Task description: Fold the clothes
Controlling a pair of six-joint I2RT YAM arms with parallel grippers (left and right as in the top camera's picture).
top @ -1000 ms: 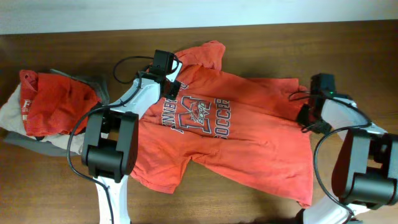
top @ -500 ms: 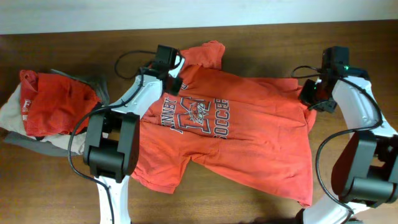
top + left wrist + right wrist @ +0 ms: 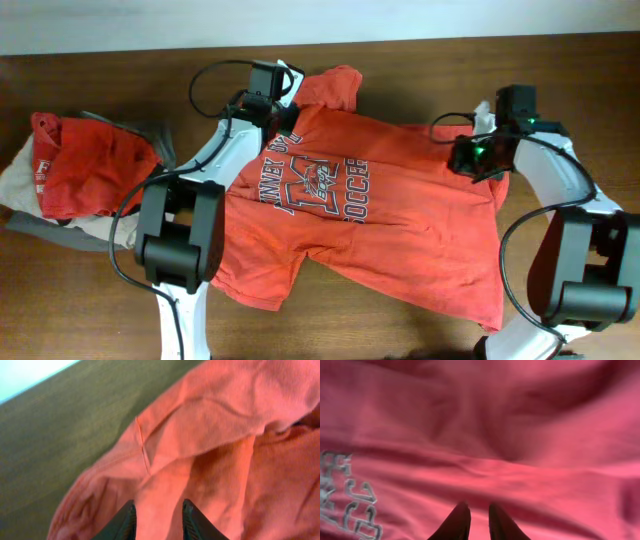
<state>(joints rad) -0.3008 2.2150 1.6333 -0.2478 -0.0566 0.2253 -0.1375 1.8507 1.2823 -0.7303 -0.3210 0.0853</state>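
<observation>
- Two grippers low over the T-shirt (image 3: 400, 220), which is spread print-up on the wooden table (image 3: 580, 70).
- Long axis of the shirt across the table: neck end toward the left arm, judging by the print, and hem toward the right.
- Left gripper (image 3: 159, 519): parted over the cloth at the far shoulder, beside the upper sleeve (image 3: 335, 88) and its seam. No fold visibly pinched between the jaws.
- Right gripper (image 3: 479, 521): tips almost together, only a sliver between. Cannot tell whether cloth is nipped there. Placed near the far corner of the hem, lettering off to its left.
- Likely step: taking the far long edge at both ends, then drawing it toward the near edge. Each arm nearest its own end, so no crossing called for.
- Separate heap of red and grey garments (image 3: 90, 170) well apart at the left.
</observation>
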